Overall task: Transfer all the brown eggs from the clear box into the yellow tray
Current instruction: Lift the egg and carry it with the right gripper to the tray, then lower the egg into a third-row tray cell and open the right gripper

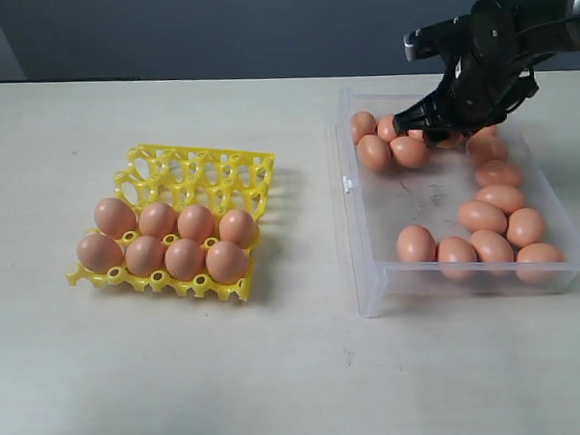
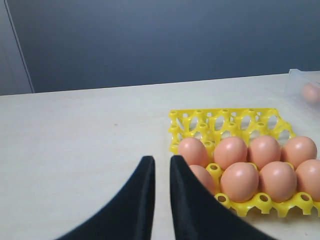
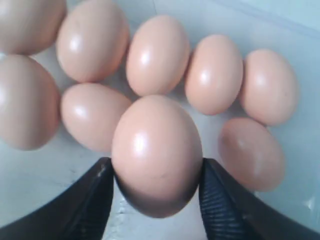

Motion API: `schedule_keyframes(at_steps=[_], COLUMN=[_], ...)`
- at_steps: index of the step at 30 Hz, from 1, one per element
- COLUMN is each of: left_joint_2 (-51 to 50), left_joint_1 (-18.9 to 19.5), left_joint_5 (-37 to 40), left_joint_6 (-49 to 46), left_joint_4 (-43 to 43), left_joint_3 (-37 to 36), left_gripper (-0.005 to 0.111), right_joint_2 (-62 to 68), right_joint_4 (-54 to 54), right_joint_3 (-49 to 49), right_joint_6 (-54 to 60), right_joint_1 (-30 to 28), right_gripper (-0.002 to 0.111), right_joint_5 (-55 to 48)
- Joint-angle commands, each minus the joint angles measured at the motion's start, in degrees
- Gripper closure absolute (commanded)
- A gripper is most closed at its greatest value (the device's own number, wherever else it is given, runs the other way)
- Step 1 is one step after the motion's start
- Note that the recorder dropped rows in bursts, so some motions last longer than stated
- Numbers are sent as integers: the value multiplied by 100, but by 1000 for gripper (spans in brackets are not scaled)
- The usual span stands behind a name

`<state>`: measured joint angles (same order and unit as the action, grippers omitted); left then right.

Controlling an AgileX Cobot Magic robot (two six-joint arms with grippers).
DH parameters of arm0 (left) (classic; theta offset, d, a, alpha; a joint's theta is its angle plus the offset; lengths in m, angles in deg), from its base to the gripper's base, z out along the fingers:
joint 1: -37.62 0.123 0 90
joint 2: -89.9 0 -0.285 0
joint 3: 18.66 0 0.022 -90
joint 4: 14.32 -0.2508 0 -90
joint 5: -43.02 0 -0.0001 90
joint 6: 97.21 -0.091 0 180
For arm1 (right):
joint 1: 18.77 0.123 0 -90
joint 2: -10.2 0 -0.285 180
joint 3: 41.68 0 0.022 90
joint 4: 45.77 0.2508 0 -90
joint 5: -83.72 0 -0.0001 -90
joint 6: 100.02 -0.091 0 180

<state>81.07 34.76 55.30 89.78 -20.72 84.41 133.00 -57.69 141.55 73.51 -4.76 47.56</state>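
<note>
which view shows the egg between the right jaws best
The right wrist view: the brown egg shows large and close, the jaws against both its sides. In the exterior view the right gripper mostly hides it. The left wrist view misses it.

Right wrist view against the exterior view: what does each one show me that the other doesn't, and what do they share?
Only the right wrist view: the right gripper has its fingers against both sides of one brown egg. Only the exterior view: the yellow tray with eight eggs in its two front rows, the whole clear box, and the eggs along its right and near sides. Both: the cluster of loose eggs by the gripper, at the box's far end.
</note>
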Motion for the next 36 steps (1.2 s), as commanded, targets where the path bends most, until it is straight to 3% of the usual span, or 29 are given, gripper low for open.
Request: schedule_keyframes(at_steps=[1, 7, 13, 20, 25, 31, 33, 36], left_joint_2=[-36, -36, -36, -36, -36, -36, -36, -36], left_joint_1=[-10, -10, -10, -10, -10, -10, -10, -10], left_joint_5=[-35, -35, -35, -35, -35, -35, -35, -35], left_joint_6=[5, 5, 5, 5, 5, 5, 5, 5], left_joint_4=[-11, -11, -11, -11, -11, -11, -11, -11], left_joint_3=[-29, -29, -29, -29, -29, -29, -29, -29], left_gripper=[94, 94, 94, 94, 94, 94, 94, 94], right_joint_2=[-403, -705, -575, -328, 4, 307, 363, 416], right_joint_4=[172, 501, 1784, 4442, 6895, 10960, 11187, 11187], right_joint_3=[-17, -17, -298, -902, -930, -930, -911, -886], right_joint_6=[-21, 65, 913, 3847, 6674, 10784, 11445, 11478], right_joint_1=[364, 1150, 1350, 1504, 1679, 1695, 1695, 1695], right_gripper=[107, 107, 109, 109, 109, 109, 109, 109], right_joint_5=[37, 815, 2089, 2480, 2487, 1137, 688, 606])
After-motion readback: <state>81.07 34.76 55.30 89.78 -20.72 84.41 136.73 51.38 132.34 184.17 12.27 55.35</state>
